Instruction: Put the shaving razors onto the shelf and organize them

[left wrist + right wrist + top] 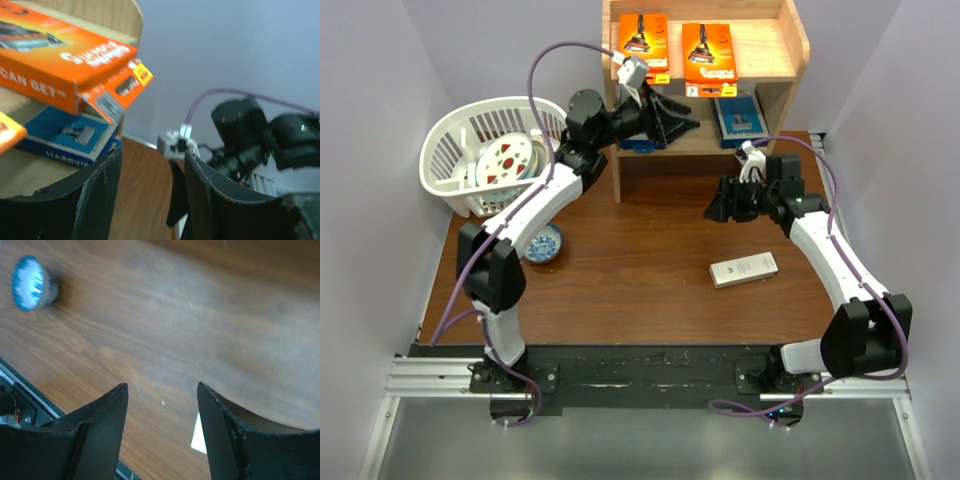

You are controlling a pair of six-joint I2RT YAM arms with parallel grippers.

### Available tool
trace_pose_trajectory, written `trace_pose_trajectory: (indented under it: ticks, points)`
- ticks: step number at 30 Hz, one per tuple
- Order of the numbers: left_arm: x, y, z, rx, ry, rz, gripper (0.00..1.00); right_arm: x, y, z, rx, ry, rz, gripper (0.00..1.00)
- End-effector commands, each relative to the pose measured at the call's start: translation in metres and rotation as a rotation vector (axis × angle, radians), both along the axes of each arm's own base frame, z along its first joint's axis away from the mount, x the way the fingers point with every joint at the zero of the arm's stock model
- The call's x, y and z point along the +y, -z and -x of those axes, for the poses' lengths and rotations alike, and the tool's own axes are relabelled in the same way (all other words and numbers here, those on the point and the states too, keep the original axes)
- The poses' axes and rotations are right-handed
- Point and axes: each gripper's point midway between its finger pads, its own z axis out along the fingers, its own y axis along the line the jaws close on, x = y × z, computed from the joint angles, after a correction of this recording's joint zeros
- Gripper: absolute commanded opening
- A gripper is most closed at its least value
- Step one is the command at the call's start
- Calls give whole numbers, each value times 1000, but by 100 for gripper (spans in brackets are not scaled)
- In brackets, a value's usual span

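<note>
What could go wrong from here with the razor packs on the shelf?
The orange pack sticks out past the shelf edge, near the open left jaws; pulling back upward could knock it off. The right arm is close by, so reaching in together might make them collide.

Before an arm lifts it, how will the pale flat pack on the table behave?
The pale pack looks like a stiff, flat carton, so it probably slides rather than rolls. Lying flat on the table, it may be hard to pinch.
</note>
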Motion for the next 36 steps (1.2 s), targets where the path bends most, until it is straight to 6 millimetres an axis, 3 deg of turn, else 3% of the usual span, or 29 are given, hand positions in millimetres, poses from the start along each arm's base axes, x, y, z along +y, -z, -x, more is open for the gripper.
trace_pose_trajectory:
  ticks: [1, 2, 3, 4, 5, 7, 10, 12, 16, 22, 36]
  points:
    - [28, -16, 64, -178, 88, -95, 58, 12, -81, -9, -206, -110, -44, 52]
    - [35, -17, 76, -215, 88, -121, 57, 17, -95, -9, -235, -128, -72, 46]
    - [38, 5, 75, -258, 74, -185, 56, 22, -110, -8, -270, -153, -100, 40]
    - [43, 19, 78, -237, 64, -225, 54, 32, -137, -2, -312, -201, -162, 26]
    - [49, 19, 80, -247, 32, -241, 51, 40, -158, -3, -377, -233, -201, 20]
    - [56, 46, 78, -210, 12, -299, 40, 52, -197, 3, -447, -274, -291, 1]
    - [60, 69, 81, -187, 17, -344, 31, 58, -236, -3, -506, -250, -359, 0]
    - [61, 77, 82, -173, 21, -352, 29, 59, -243, -16, -509, -226, -368, 0]
    - [60, 76, 79, -181, 6, -345, 28, 58, -272, -31, -568, -193, -385, 0]
    - [63, 78, 77, -173, -12, -353, 28, 55, -286, -49, -601, -133, -396, 0]
    - [81, 94, 71, -122, -68, -356, 29, 47, -269, -89, -582, -18, -347, 0]
